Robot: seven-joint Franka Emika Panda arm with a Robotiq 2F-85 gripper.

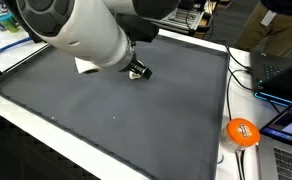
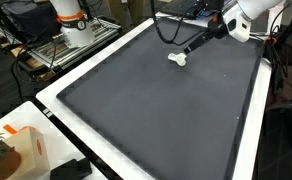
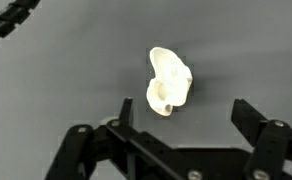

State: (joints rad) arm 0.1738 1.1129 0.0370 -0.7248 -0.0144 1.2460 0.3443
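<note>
A small white cup-like object (image 3: 169,82) lies on its side on the dark grey mat (image 3: 56,90). In the wrist view it sits just beyond my gripper (image 3: 183,108), slightly toward one finger, and nothing touches it. The two black fingers stand wide apart with nothing between them, so the gripper is open. In an exterior view the gripper (image 2: 193,48) hangs low over the mat, right next to the white object (image 2: 179,58). In an exterior view the gripper's black finger hides part of the object (image 1: 86,67), and only the gripper's tip (image 1: 138,70) shows.
The mat (image 2: 156,110) has a dark raised border (image 2: 48,103). An orange-lidded jar (image 1: 243,131), cables and laptops (image 1: 286,70) lie beside one edge. A pale box (image 2: 24,150) stands at a corner, and another robot base (image 2: 71,22) stands behind.
</note>
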